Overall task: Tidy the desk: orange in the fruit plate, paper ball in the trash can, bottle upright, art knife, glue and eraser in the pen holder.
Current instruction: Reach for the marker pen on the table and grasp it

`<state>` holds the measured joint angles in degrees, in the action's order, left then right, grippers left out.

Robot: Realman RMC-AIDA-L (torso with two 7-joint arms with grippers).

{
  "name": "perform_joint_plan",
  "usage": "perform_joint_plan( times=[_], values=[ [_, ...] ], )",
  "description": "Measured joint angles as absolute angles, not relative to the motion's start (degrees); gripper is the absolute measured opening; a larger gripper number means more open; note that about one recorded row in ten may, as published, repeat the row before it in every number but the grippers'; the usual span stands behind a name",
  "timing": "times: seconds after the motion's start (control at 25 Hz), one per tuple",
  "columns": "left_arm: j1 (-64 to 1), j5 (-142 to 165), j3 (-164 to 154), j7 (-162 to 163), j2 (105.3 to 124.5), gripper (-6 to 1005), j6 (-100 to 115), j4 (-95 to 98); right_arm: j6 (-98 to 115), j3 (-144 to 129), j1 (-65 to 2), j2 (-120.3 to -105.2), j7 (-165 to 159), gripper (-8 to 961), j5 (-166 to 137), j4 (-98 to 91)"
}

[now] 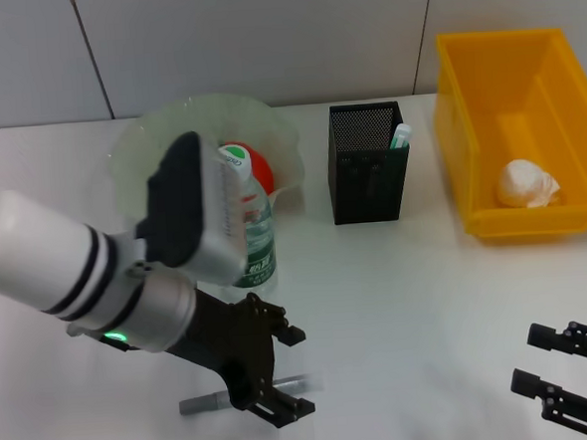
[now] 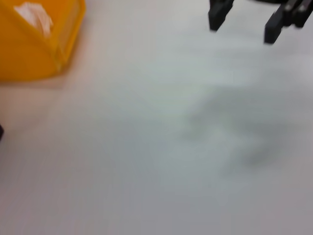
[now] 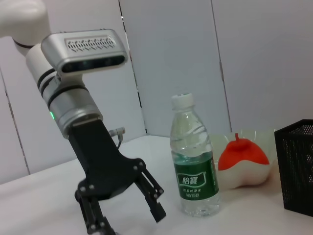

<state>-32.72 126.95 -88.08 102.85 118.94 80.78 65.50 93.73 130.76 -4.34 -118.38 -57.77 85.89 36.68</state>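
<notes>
We count one yellow trash can (image 1: 513, 97) holding one paper ball (image 1: 527, 184), one fruit plate (image 1: 140, 150) with one orange (image 1: 256, 166) in it, one black mesh pen holder (image 1: 367, 163) with one glue stick (image 1: 399, 136) showing, one bottle (image 1: 251, 218) upright beside the plate, and one grey art knife (image 1: 207, 402) flat on the desk (image 1: 408, 303). Our left claw (image 1: 283, 372) angles down over the knife, released. Our right claw (image 1: 548, 369) hovers near the desk's edge, also spread.

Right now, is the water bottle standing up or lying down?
Standing up. The bottle rests on its base on the table, cap on top.
</notes>
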Motion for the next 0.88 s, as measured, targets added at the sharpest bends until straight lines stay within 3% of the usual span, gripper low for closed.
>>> perform_joint_plan(
  times=[0.88],
  values=[
    [-36.0,141.6,-103.2,122.6,119.18,731,79.4,73.0,92.5,130.8,-4.5,-118.39,-57.7,588,85.9,35.8]
  ],
)
